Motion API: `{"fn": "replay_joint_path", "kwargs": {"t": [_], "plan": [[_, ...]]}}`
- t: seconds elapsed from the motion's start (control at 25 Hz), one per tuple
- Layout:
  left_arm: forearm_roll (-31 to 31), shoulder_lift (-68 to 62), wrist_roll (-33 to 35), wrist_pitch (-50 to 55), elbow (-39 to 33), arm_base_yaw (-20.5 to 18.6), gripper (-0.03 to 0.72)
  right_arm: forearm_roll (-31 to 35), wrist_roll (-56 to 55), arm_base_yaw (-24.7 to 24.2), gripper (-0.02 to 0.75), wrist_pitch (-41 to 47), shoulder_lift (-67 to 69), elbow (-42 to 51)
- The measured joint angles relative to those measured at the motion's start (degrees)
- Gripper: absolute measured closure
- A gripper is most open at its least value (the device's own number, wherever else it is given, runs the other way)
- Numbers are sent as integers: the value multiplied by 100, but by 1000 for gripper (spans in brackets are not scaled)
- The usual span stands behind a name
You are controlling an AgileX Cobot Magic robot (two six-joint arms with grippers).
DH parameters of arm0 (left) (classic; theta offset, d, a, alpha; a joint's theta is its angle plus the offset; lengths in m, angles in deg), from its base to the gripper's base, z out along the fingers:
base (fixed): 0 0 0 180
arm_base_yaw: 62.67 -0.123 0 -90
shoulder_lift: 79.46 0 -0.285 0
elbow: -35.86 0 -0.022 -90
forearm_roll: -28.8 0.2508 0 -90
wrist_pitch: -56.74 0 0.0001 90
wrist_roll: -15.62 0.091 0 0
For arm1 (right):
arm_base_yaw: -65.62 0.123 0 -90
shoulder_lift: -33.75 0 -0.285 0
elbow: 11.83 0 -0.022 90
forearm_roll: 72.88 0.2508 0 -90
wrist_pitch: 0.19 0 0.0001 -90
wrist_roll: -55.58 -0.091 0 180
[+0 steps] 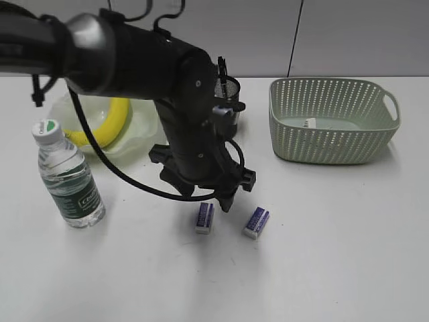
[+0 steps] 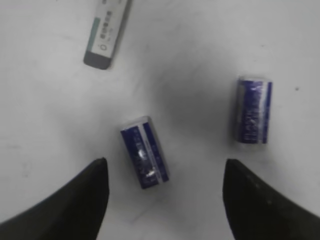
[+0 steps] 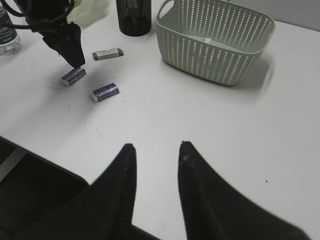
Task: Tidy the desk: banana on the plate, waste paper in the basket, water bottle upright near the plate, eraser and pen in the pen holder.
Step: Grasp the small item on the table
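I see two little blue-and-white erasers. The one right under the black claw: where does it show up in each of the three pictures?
Exterior view: the blue-and-white eraser lies low in the middle, just below the left gripper.
Left wrist view: centre, slightly low, between the open jaws.
Right wrist view: upper left, under the black arm.
Shared landmark: the second blue eraser lying apart from it on the white desk.

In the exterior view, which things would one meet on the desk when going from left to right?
water bottle → banana on the plate → left blue eraser → right blue eraser → basket. The pen holder is left out: the left arm overlaps it.
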Motion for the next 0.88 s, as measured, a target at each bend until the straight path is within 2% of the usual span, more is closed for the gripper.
{"fn": "replay_joint_path", "kwargs": {"t": [0.12,0.2,0.56,0.88], "plan": [[103,-402,-209,300,326,0,162,-2,0,0,490,0,0,0],[134,-589,-247,342,415,0,197,-2,0,0,490,0,0,0],[217,-877,-273,345,466,-5,507,-7,7,0,490,-5,0,0],[227,-252,-276,-47,454,-75,513,-7,7,0,490,-5,0,0]]}}
